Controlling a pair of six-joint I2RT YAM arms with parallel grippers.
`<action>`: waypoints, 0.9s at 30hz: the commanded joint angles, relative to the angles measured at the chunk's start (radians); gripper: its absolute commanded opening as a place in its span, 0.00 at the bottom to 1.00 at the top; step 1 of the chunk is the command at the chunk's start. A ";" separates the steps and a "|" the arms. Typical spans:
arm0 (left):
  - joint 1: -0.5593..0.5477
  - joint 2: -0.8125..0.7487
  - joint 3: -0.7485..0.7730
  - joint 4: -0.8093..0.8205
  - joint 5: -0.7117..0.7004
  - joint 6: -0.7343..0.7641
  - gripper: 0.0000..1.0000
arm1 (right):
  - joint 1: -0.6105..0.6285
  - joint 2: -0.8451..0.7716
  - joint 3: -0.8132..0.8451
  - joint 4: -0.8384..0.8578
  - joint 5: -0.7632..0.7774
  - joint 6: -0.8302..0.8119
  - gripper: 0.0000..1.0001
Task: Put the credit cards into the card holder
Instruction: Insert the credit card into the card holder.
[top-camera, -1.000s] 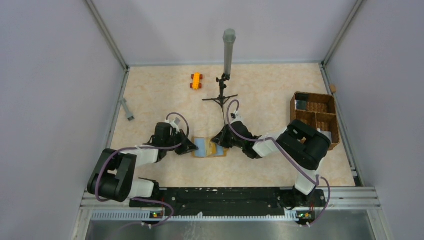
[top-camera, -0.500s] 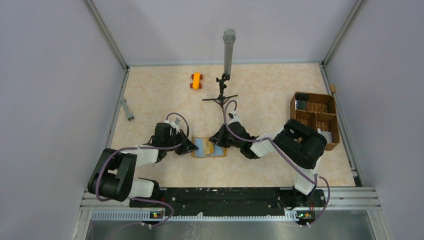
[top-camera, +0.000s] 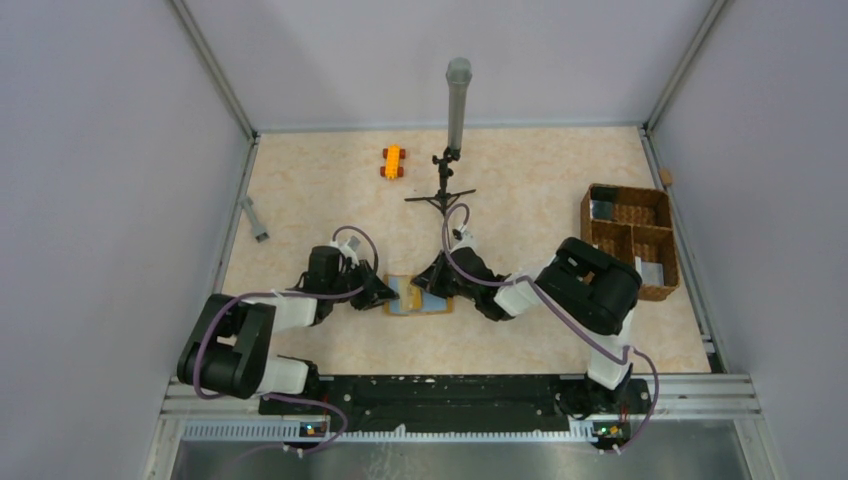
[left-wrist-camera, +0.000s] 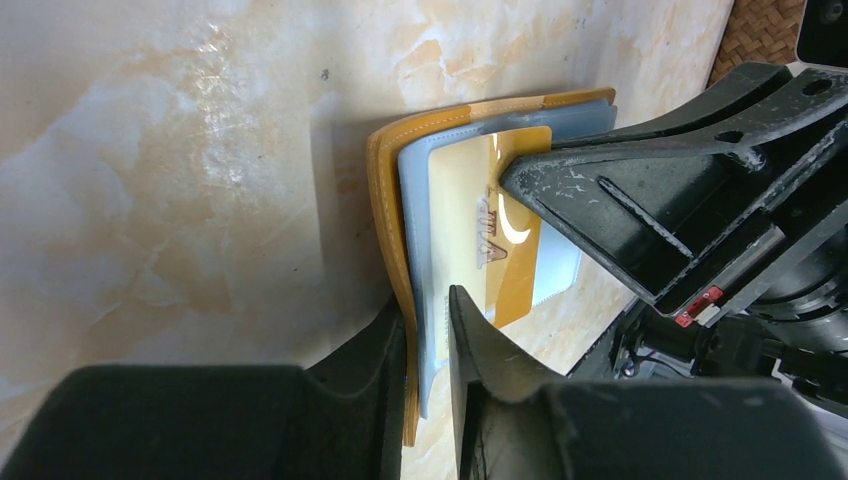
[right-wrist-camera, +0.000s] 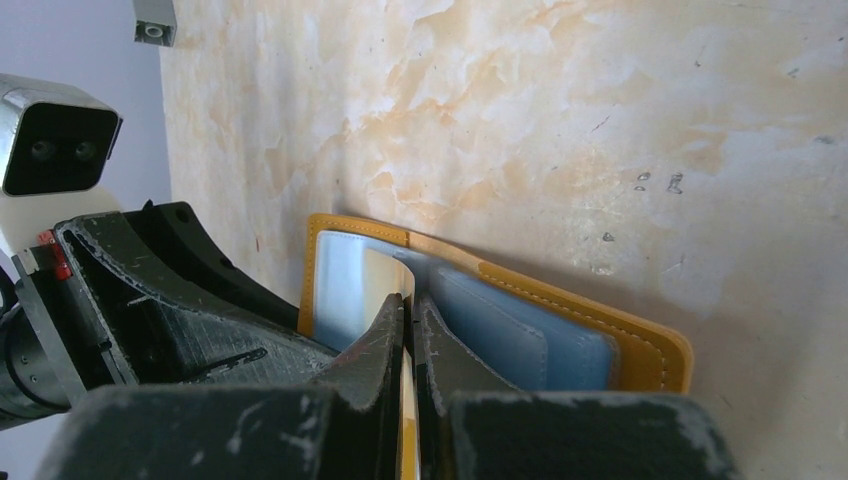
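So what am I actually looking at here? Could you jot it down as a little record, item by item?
table: marbled beige top
card holder: orange, open on the table, pale blue sleeves inside
card: gold-coloured, seemingly partway into a sleeve
right gripper: shut on the card's edge
left gripper: fingers either side of the card holder's edge; unclear whether it is gripping
toy car: orange, far side of the table
wicker basket: right side, right next to the right arm
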 joint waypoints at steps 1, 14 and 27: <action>-0.001 0.013 -0.024 0.076 0.067 -0.025 0.23 | 0.036 0.045 0.014 -0.078 0.025 -0.012 0.00; 0.004 0.057 -0.057 0.179 0.088 -0.074 0.08 | 0.051 0.052 0.027 -0.077 0.032 -0.016 0.03; 0.019 0.079 -0.060 0.183 0.078 -0.074 0.00 | 0.053 -0.107 0.094 -0.327 0.100 -0.223 0.39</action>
